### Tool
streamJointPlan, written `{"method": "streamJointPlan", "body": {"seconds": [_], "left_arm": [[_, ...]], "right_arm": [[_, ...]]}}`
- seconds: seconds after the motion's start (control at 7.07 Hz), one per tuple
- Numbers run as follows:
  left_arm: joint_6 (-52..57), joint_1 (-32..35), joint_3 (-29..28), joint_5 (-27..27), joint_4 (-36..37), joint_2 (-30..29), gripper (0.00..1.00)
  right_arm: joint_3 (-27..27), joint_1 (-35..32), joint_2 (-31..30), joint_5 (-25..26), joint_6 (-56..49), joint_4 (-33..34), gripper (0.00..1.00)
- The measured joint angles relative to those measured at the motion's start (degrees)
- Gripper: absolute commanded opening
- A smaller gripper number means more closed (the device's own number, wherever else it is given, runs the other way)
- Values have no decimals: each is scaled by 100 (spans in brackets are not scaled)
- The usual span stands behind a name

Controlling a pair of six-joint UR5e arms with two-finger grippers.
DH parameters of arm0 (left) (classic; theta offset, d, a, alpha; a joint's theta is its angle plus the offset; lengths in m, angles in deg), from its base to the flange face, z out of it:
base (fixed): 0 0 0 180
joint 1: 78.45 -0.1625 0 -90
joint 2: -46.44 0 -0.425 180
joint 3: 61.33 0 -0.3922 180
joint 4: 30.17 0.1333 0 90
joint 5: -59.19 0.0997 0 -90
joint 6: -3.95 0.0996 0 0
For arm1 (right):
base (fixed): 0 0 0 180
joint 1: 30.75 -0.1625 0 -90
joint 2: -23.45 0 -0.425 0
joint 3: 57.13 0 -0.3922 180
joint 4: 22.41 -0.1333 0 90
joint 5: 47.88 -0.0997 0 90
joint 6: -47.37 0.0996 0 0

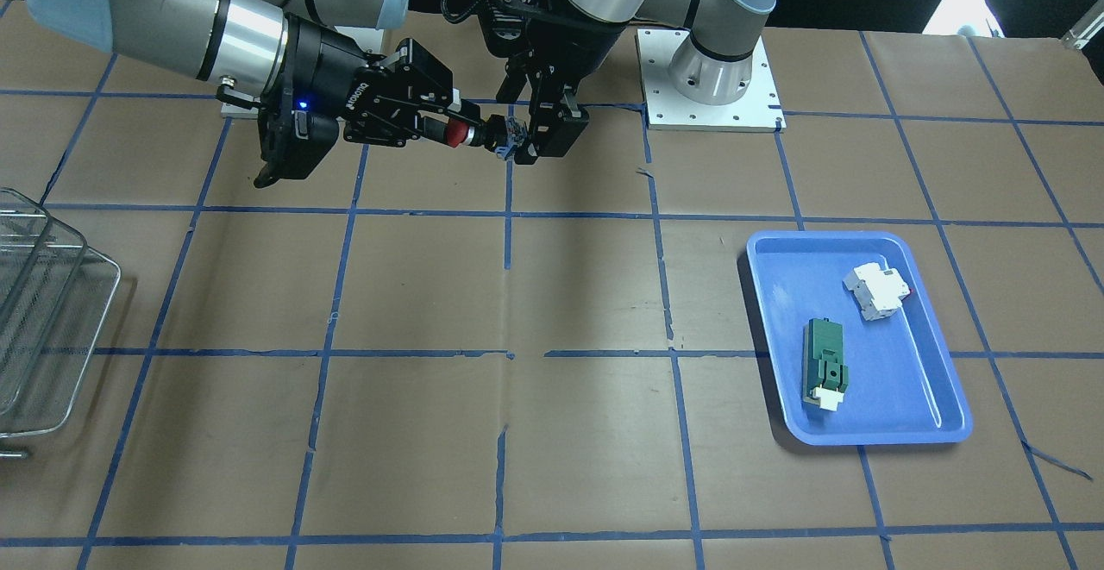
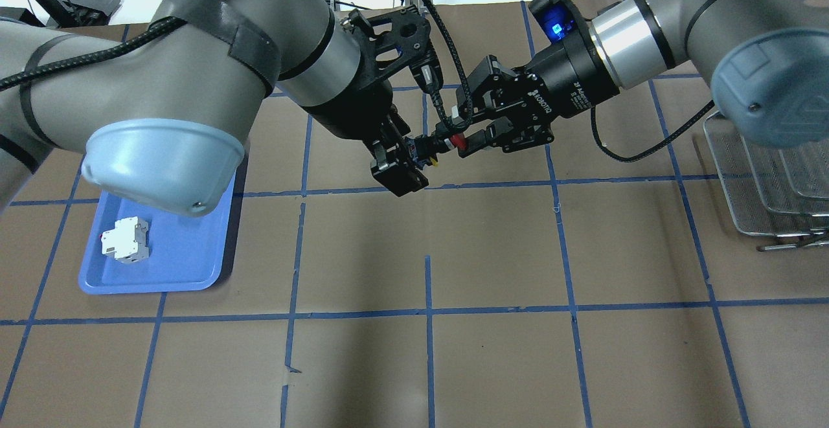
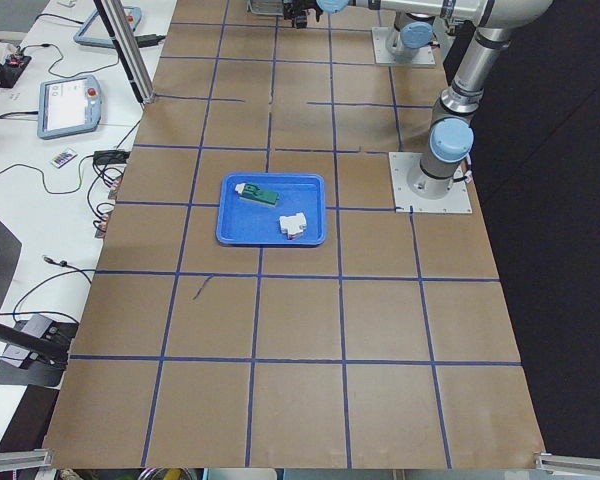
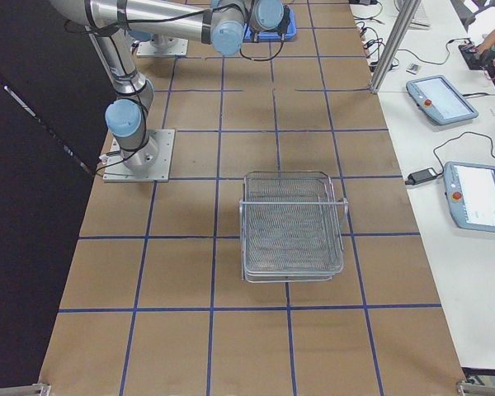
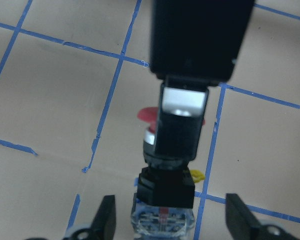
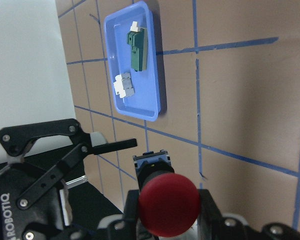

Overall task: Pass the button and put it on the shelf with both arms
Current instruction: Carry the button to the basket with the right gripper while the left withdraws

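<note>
1. Brown paper marked with a blue tape grid covers the table [image 1: 552, 432]. In the front-facing view the robot's bases line the top edge.
2. At the upper centre of that frame, the button [image 1: 483, 134] hangs clear of the table. It lies horizontal, with its red head toward the frame's left and its blue-white rear block toward the right.
3. The right gripper [image 1: 454, 131] enters level from the upper left and is clamped on the head end of the button. The right wrist view shows the red mushroom head centred low in the frame between the two pads.
4. The left gripper [image 1: 539, 149] points down from the top centre with its fingers spread to either side of the rear block. The left wrist view shows clear gaps between both fingertips [image 5: 106, 222] and the block, so this gripper is not holding the button.
5. The wire-mesh shelf [image 1: 52, 320] sits at the frame's left edge at mid height, well apart from both grippers.
6. In the lower right, a blue tray [image 1: 862, 241] holds a green rectangular module [image 1: 825, 363] and a white breaker-like block [image 1: 875, 291], which lie apart from each other.
</note>
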Motion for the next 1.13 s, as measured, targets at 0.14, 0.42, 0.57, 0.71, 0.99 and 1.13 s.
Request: {"method": "streamJointPlan", "body": {"seconds": [0.14, 0.42, 0.57, 0.71, 0.99, 1.13], "left_arm": [[-55, -156, -69, 34, -247, 41, 85], [-528, -884, -154, 133, -880, 86, 92], [-997, -1277, -151, 304, -1131, 82, 92], [-1568, -1504, -122, 759, -1263, 74, 92], [-2897, -1626, -107, 1488, -1325, 87, 100], [-3754, -1613, -115, 1582, -1309, 85, 100]], "right_arm": [[-253, 79, 3, 678, 8, 63, 39], [-617, 337, -14, 2469, 6, 431, 39], [-687, 526, -24, 3314, -21, 677, 39], [-711, 815, -22, 3990, -102, 829, 34], [-711, 1630, -2, 4969, -681, 1237, 34], [-688, 2015, 46, 5417, -918, 1670, 34]]}}
